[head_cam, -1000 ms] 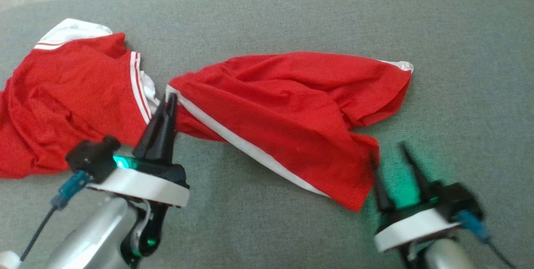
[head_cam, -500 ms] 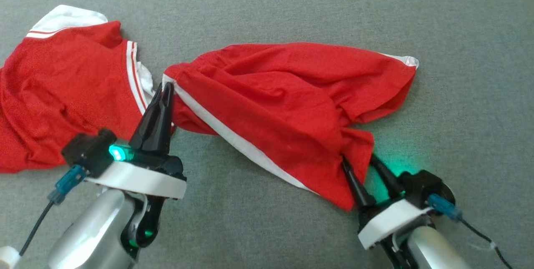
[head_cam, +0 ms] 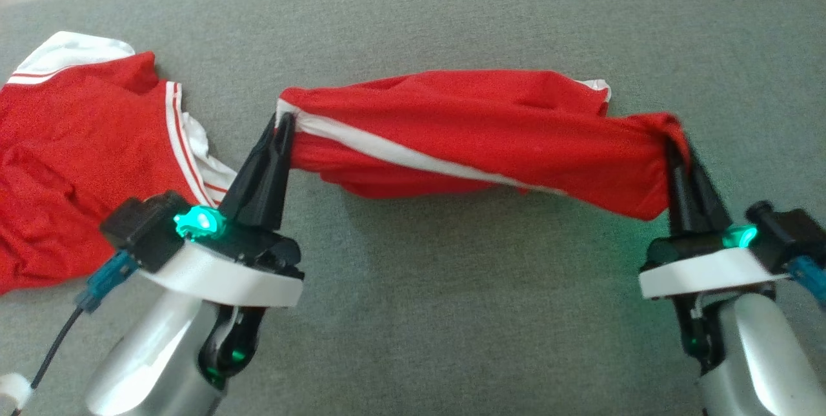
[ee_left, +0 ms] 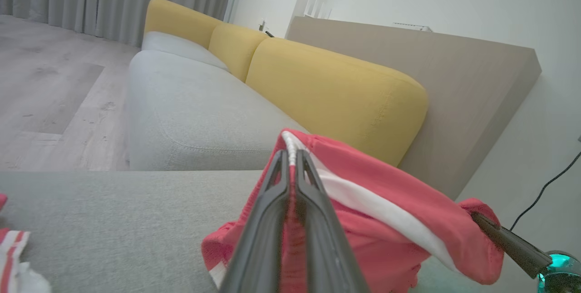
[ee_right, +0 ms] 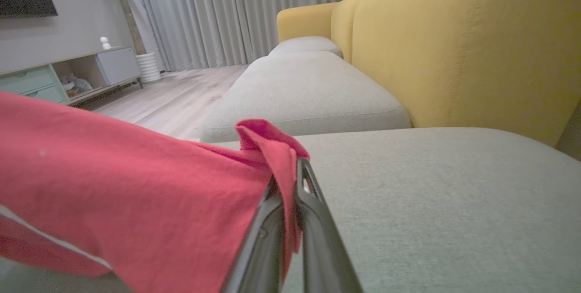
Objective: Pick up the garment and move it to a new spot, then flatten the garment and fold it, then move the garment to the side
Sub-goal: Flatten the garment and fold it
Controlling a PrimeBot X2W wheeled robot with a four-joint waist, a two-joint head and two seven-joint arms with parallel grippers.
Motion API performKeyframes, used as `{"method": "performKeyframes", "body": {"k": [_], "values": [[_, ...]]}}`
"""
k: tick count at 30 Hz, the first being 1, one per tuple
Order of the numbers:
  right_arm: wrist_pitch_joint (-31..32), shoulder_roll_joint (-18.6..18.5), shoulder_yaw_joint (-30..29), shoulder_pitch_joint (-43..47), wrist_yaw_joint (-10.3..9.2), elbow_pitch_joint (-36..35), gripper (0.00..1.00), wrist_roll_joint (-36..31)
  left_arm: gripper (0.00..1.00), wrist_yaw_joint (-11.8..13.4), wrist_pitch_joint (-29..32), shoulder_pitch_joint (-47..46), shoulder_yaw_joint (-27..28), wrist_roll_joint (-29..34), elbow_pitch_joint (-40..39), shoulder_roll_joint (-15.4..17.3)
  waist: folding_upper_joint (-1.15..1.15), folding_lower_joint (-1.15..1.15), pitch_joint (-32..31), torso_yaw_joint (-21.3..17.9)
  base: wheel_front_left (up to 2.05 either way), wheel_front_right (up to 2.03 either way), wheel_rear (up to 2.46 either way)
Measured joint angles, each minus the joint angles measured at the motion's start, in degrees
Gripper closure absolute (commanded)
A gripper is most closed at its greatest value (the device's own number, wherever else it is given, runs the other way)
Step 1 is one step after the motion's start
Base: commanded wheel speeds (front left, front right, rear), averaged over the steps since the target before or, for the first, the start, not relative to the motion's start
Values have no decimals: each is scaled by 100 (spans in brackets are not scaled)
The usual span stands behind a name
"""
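We hold the red fabric garment with a white stripe [head_cam: 477,138] stretched above the grey upholstered seat [head_cam: 452,313]; our left gripper [head_cam: 284,122] and right gripper [head_cam: 674,145] clench their fingers on its opposite ends. The wrist views add yellow sofa backrests [ee_left: 336,88]; the head view, another red-and-white garment [head_cam: 84,151].

Grey sofa cushion [head_cam: 452,313] under a crumpled red jersey [head_cam: 84,151]

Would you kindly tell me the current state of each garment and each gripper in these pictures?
striped red garment: held up at both ends, stretched between the grippers, bunched rather than flat.
second red garment: lying crumpled on the grey cushion, not gripped.
left gripper: shut on the striped red garment's white-trimmed end.
right gripper: shut on its opposite red corner.
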Motion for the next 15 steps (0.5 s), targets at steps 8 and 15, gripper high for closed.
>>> {"method": "performKeyframes", "body": {"k": [8, 15], "values": [[0, -2, 14, -522, 0, 727, 100, -87, 100, -153, 1, -334, -131, 4, 257, -133, 0, 0, -5, -1, 0, 0, 0], [0, -10, -56, -1023, 0, 1128, 0, -296, 100, -220, 1, -366, -66, -11, 524, -223, 0, 0, 65, 38, 0, 0, 0]]}}
